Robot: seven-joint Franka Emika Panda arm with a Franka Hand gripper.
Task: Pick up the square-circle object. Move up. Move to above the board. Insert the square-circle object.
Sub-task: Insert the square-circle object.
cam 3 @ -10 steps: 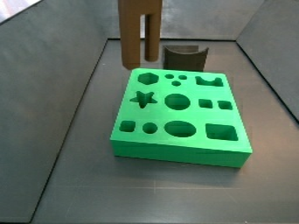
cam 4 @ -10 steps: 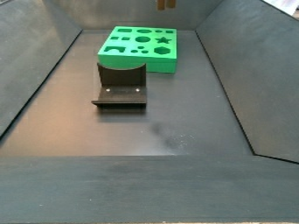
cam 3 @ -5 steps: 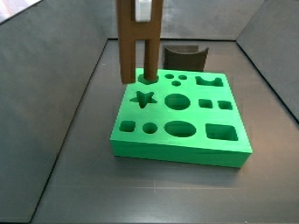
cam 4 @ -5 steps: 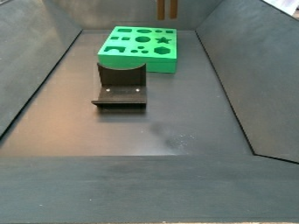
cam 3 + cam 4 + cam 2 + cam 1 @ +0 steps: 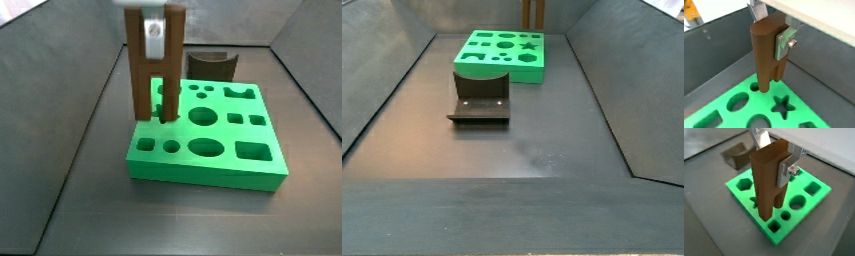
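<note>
Over the left part of the board (image 5: 207,140), your gripper (image 5: 777,153) is clamped on the square-circle object (image 5: 769,183) near its top. You see the peg hanging upright, long axis vertical, its lower end just above a hole (image 5: 755,87) near the star cut-out (image 5: 783,106).

Silver-plated end effector (image 5: 771,148), apparently screwed

pincer (image 5: 772,31) above the board (image 5: 214,150), clamped on the upright square-circle object (image 5: 139,70) | peg's lower end over the board's 9 o'clock side in a side view | fixture (image 5: 481,103) on the surface (image 5: 516,150), beside the board
</note>
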